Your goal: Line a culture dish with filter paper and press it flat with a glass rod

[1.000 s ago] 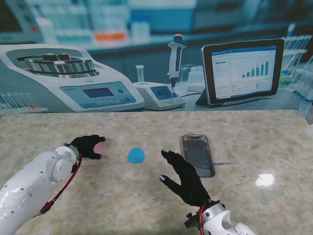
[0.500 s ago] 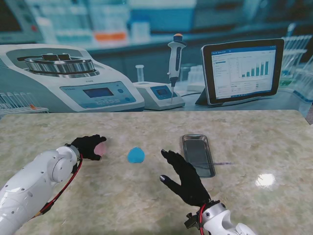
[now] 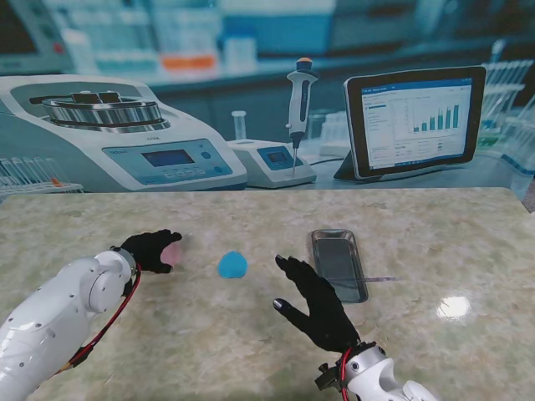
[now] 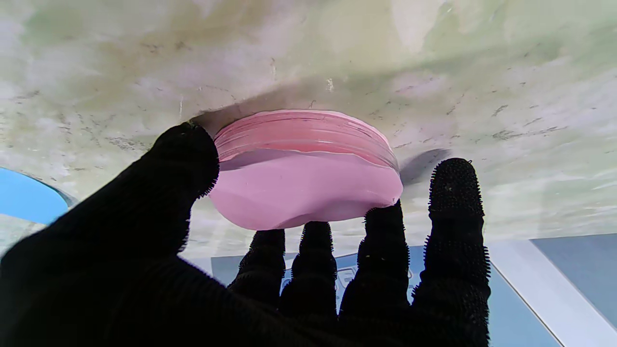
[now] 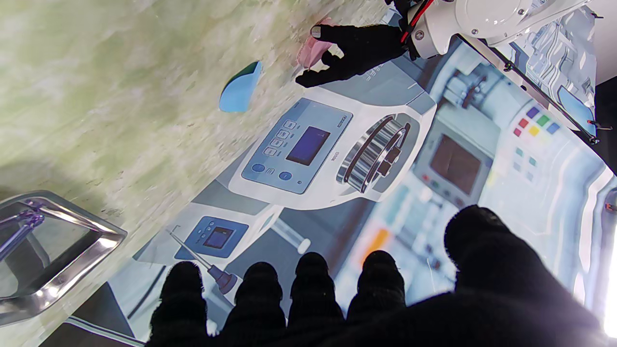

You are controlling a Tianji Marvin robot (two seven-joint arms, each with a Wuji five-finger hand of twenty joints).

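- Evidently the left hand (image 4: 202, 270) clamps its fingers (image 4: 453, 193) on the pink dish (image 4: 303, 168) — steadying it on the table (image 3: 251, 334).
- Right hand (image 3: 316, 305) hovers, fingers apart, near the tray (image 3: 338, 263).

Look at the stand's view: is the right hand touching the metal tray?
No. The right hand hovers open, apart from the metal tray, which lies farther from me, on its right.
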